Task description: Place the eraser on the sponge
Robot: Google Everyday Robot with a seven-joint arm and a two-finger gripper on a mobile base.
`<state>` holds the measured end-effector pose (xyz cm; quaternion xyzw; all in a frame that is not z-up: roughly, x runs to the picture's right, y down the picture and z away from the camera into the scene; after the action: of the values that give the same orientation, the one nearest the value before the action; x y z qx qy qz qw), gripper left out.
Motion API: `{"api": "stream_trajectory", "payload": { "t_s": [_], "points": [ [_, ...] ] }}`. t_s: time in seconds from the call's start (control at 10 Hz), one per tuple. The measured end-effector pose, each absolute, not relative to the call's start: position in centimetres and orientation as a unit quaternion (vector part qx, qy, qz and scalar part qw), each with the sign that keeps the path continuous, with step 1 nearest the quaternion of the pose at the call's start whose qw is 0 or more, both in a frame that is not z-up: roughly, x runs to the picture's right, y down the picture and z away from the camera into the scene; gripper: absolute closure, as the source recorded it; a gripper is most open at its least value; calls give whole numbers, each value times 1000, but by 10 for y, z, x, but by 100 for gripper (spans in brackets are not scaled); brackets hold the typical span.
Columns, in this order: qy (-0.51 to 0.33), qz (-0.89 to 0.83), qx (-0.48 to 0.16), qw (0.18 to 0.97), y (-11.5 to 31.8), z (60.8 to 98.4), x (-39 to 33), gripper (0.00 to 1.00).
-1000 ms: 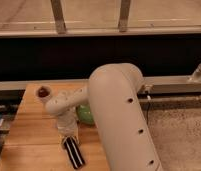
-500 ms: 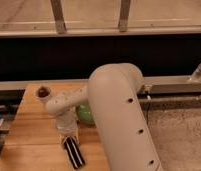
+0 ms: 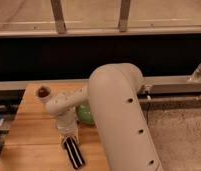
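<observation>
The eraser [image 3: 73, 152], a long black block with white lengthwise stripes, slants over the wooden table [image 3: 29, 135] near its front edge. My gripper [image 3: 68, 139] points down from the white arm [image 3: 119, 120] and is shut on the eraser's upper end. Whether the eraser's lower end touches the table I cannot tell. The sponge is hidden from view.
A green bowl [image 3: 85, 116] sits just right of the gripper, mostly hidden behind the arm. A dark round cup-like container stands on the table beyond the arm's left end. A metal rail [image 3: 169, 85] and a dark wall run behind the table. Speckled floor [image 3: 179, 135] lies to the right.
</observation>
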<state>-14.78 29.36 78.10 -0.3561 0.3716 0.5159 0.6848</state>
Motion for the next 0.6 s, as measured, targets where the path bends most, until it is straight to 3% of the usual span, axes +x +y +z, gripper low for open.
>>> {"api": "stream_trajectory", "payload": {
  "t_s": [0.6],
  "points": [
    [373,517,-354,684,277,763,-147,100]
  ]
}}
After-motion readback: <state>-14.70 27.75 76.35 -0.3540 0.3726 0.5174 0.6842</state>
